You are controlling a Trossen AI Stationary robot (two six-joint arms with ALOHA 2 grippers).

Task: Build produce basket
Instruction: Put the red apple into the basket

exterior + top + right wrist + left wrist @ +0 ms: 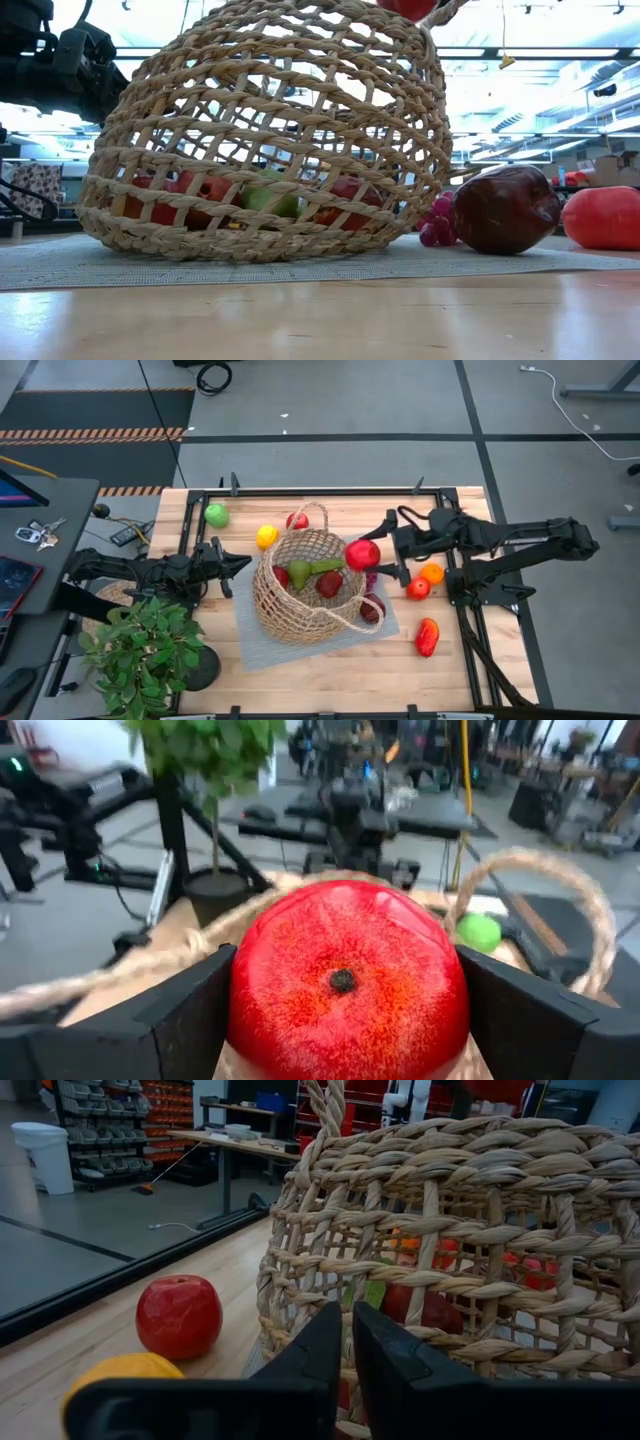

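While the right gripper (pixel 372 553) clamps a red apple (pixel 362 554) above the basket (pixel 310 588) rim at three o'clock, a snagged handle could tip it; left gripper (pixel 240 565) shut, empty.

Potted plant (pixel 145 650) near table corner; grey mat (pixel 300 645) mid-table.

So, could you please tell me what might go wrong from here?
1. The right gripper holds the red fruit over the basket rim; released here, it could bounce off the rim onto the mat.
2. The shut left gripper sits close beside the basket and might nudge it.
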